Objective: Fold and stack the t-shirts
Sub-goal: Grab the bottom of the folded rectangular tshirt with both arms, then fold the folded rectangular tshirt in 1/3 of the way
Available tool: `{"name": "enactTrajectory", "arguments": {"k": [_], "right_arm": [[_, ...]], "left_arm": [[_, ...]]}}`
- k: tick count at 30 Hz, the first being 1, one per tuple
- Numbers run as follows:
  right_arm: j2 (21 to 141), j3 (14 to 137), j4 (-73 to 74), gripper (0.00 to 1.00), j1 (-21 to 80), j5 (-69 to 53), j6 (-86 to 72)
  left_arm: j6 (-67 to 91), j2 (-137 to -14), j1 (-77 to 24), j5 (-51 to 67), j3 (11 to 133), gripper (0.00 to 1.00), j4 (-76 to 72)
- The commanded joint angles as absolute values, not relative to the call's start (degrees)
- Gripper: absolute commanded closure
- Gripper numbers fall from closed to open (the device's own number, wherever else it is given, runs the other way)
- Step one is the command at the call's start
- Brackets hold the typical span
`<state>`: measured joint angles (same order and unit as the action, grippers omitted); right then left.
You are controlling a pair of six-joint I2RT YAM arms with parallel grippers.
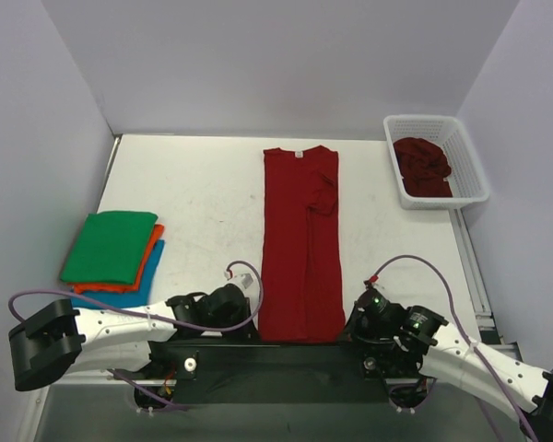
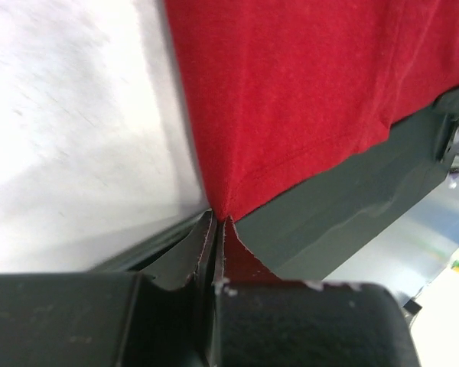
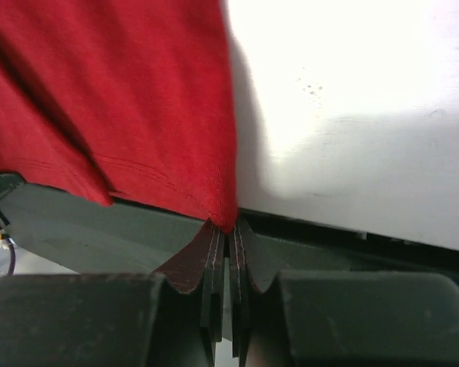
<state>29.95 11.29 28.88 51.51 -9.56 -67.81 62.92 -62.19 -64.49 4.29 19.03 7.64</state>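
A dark red t-shirt (image 1: 300,241) lies folded into a long narrow strip down the middle of the table, neck label at the far end. My left gripper (image 1: 254,322) is shut on its near left hem corner (image 2: 218,210). My right gripper (image 1: 348,330) is shut on its near right hem corner (image 3: 228,222). A folded stack with green (image 1: 109,245) on top, then orange (image 1: 150,250) and blue (image 1: 151,276) shirts lies at the left. Another dark red shirt (image 1: 422,164) lies crumpled in the basket.
A white mesh basket (image 1: 470,158) stands at the far right of the table. The dark base plate (image 1: 286,354) of the arms runs along the near edge, under the shirt's hem. White walls close in the left, back and right.
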Motion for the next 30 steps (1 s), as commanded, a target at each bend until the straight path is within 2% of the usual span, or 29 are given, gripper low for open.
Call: {"name": "enactTrajectory", "arguments": {"k": [1, 6, 9, 13, 20, 30], "right_arm": [[30.67, 15.20, 33.48, 1.00, 53.86, -6.86, -64.86], [32.16, 21.25, 38.48, 1.00, 62.04, 1.56, -66.01], [37.25, 26.97, 39.37, 1.00, 62.05, 5.35, -62.68], [49.11, 36.80, 39.29, 1.00, 59.86, 9.84, -53.82], [61.95, 48.68, 32.54, 1.00, 46.16, 9.76, -41.85], [76.88, 60.02, 23.39, 1.00, 29.63, 2.82, -35.69]], "left_arm": [[64.16, -60.30, -67.32, 1.76, 22.50, 1.00, 10.89], [63.99, -56.78, -69.35, 0.44, 24.60, 1.00, 15.29], [61.09, -57.21, -68.21, -2.20, 29.16, 1.00, 16.87], [55.13, -61.51, -60.85, -0.54, 36.20, 1.00, 16.88], [50.54, -73.62, -49.94, 4.39, 47.89, 1.00, 12.57], [50.63, -88.23, -38.86, 6.24, 59.41, 1.00, 8.35]]}}
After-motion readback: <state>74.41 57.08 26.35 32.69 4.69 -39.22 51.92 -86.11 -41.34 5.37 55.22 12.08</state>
